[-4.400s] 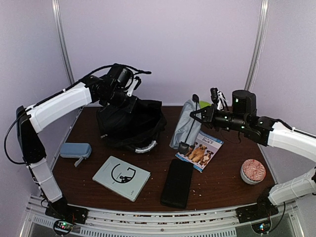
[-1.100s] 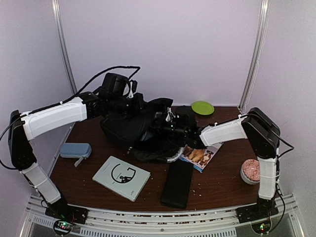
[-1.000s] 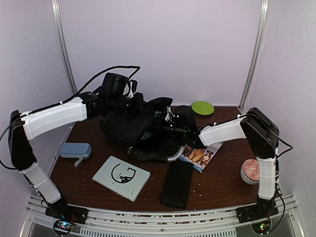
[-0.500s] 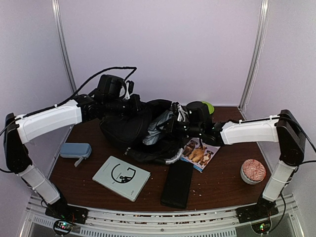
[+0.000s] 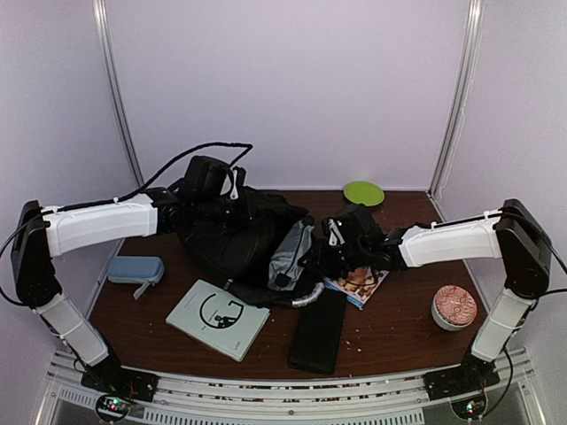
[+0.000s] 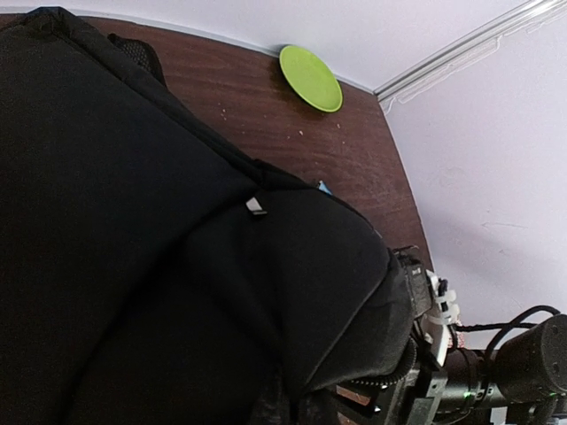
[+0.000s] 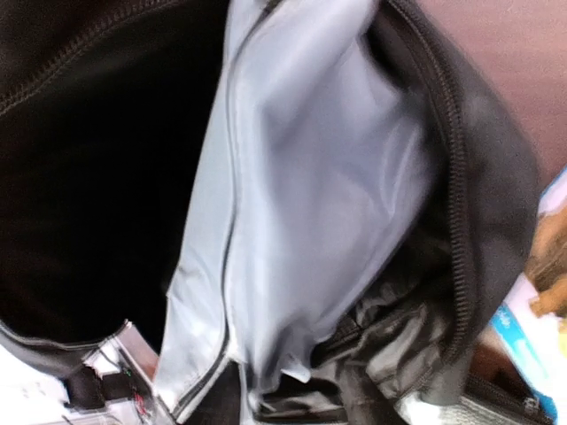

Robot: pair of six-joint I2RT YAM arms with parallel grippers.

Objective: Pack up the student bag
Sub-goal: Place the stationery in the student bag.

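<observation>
Student bag point(image 5: 232, 252) sits centre-left on the surface point(image 5: 399, 336), mouth facing right. Left claw point(image 5: 223, 208) is closed tight on the bag's far top fabric; in the left wrist view black fabric point(image 6: 133, 221) fills the left and lower part of the frame and hides the fingers. A grey pouch point(image 5: 291, 255) pokes out of the open mouth; the right wrist view shows it lying inside the zipper edge point(image 7: 292, 177). Right claw point(image 5: 323, 255) is at the mouth just beside the pouch, and I cannot tell its spread. Dog magazine point(image 5: 361, 282) lies under the right arm, slim black case point(image 5: 317, 329) near centre, grey book point(image 5: 218, 319) near left, blue-grey case point(image 5: 135, 268) left, patterned bowl point(image 5: 454, 306) right, green plate point(image 5: 364, 192) far right.
</observation>
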